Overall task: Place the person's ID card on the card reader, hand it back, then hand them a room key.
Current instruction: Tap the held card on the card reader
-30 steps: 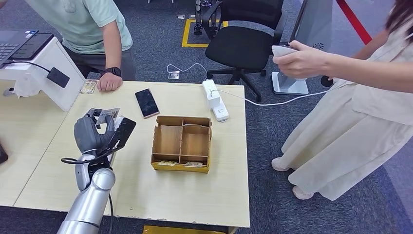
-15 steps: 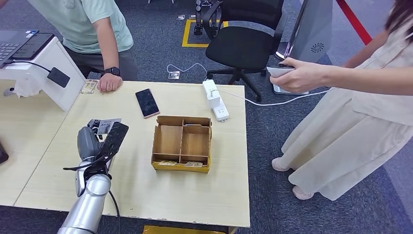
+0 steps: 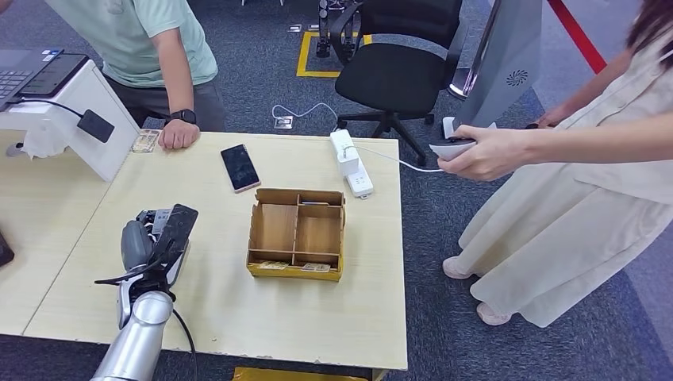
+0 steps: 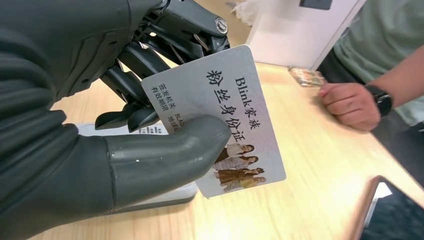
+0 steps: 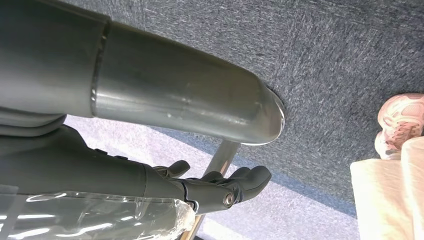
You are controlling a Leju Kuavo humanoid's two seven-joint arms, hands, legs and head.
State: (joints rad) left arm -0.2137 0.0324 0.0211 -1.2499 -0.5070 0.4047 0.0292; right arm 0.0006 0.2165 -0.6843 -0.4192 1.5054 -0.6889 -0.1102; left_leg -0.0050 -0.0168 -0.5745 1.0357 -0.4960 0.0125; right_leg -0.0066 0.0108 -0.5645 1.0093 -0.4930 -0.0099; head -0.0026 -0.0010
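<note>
Your left hand [image 4: 85, 145] has the ID card [image 4: 220, 120] pinched between the thick thumb and the darker fingers, printed face toward the wrist camera, low over the worktop [image 3: 238, 309] on your near left. In the wrist view a pale flat device lies directly beneath the card; it looks like the card reader [image 4: 150, 197], though most of it is hidden by the hand, so treat that as a judgement. The step in hand appears to be laying the card on that reader. To do it well, bring the card flat and parallel to the reader's top before you let it down, since it now sits tilted, and lower it slowly so the lower edge does not catch and flip. Loosen the thumb only once the card rests fully on the surface, then lift straight up so the fingers do not drag it off. The seated person's fist [image 3: 178, 133] rests at the far edge, well apart, so you have room. Your right hand [image 5: 220, 187] hangs over the carpet with its fingers loosely curled and nothing in them. The wooden tray [image 3: 258, 238] sits near the middle of the worktop.
</note>
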